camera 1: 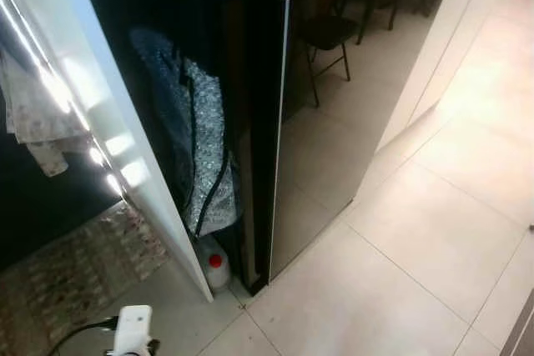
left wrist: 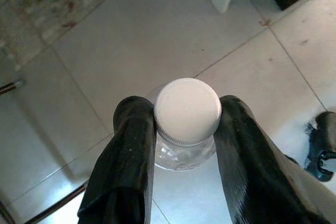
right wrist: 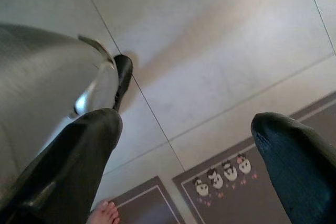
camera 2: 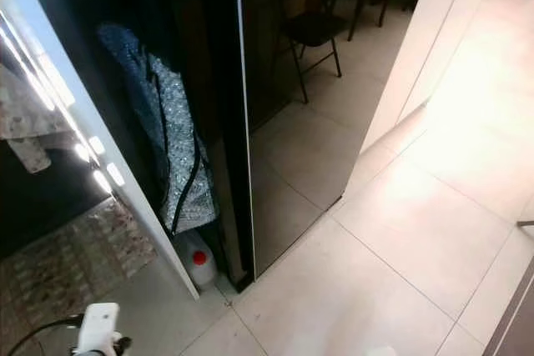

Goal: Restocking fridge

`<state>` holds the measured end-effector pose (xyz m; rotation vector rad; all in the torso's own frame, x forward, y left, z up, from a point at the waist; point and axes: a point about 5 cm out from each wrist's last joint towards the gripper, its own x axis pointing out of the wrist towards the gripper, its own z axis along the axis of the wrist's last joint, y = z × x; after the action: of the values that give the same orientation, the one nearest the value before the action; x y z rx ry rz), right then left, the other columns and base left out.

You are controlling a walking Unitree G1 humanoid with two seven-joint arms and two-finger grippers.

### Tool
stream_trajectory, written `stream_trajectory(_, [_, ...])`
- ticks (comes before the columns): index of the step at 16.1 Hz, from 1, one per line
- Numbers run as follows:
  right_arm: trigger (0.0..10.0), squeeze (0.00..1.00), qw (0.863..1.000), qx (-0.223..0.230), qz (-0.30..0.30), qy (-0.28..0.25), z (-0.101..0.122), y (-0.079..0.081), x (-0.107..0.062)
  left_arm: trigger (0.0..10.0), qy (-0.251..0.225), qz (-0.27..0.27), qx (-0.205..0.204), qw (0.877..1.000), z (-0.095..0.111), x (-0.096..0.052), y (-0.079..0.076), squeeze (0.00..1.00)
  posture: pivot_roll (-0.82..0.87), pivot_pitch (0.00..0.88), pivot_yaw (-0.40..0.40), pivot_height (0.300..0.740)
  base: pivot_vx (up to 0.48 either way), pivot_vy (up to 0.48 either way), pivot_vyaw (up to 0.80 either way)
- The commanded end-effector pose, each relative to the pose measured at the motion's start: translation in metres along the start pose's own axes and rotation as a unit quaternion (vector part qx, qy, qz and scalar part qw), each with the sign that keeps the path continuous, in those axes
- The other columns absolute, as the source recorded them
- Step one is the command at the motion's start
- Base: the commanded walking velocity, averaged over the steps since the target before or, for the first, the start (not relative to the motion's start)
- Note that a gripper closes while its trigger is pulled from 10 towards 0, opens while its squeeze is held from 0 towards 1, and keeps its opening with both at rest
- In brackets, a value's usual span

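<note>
Fridge (camera 1: pixel 309 114): black, glossy, door closed, centre of the left eye view; chairs mirrored in it.
Left gripper (left wrist: pixel 187 124): fingers (left wrist: pixel 131 150) pinching a clear bottle (left wrist: pixel 184 153) below its white cap (left wrist: pixel 187 109), over pale tiles.
Right gripper (right wrist: pixel 186 140): fingers spread wide, nothing between them; floor mat (right wrist: pixel 236 182) and a person's toes (right wrist: pixel 105 213) at lower frame.
Jug (camera 1: pixel 215 271): red cap, on the floor at the fridge's lower left corner.
Bag (camera 1: pixel 196 156): silvery, wedged beside the fridge.

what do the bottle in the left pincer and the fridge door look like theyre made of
The bottle looks like clear plastic: floor tiles show through its shoulder, and its white cap is matte with ribbed edges, held by the left pincer. The fridge door is glossy black, probably glass or lacquered metal, since it mirrors chairs and floor.
</note>
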<state>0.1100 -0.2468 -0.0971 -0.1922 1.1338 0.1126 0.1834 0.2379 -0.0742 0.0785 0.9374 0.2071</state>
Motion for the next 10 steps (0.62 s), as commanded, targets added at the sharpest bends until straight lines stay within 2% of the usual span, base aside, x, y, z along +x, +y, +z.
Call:
stream_trajectory(1, [10.0, 0.0, 1.0, -0.011, 0.003, 0.001, 0.0, 0.002, 0.001, 10.0, 0.009, 0.01, 0.0, 1.0, -0.008, -0.002, 0.009, 0.0, 0.06, 0.028, -0.021, 0.74, 0.0, 0.0, 0.0])
stream_trajectory(3, [10.0, 0.0, 0.999, -0.033, 0.009, -0.006, 0.006, 0.004, 0.002, 10.0, 0.013, 0.011, 0.015, 1.0, -0.013, -0.003, 0.014, 0.0, 0.1, 0.033, -0.005, 0.74, 0.0, 0.0, 0.0])
stream_trajectory(5, [10.0, 0.0, 1.0, -0.021, 0.005, -0.017, 0.013, 0.0, 0.002, 10.0, 0.013, 0.006, 0.023, 1.0, -0.011, -0.003, 0.013, 0.0, 0.11, 0.019, 0.05, 0.74, 0.0, 0.0, 0.0])
stream_trajectory(9, [10.0, 0.0, 0.995, 0.086, -0.047, -0.029, 0.008, -0.017, -0.002, 10.0, 0.015, -0.011, 0.024, 1.0, -0.009, -0.001, -0.005, 0.0, 0.07, 0.0, 0.085, 0.74, 0.0, 0.0, 0.0])
stream_trajectory(10, [10.0, 0.0, 0.994, 0.094, -0.05, -0.029, 0.007, -0.019, -0.003, 10.0, 0.016, -0.014, 0.022, 1.0, -0.01, -0.002, -0.008, 0.0, 0.06, 0.003, 0.084, 0.74, 0.0, 0.0, 0.0])
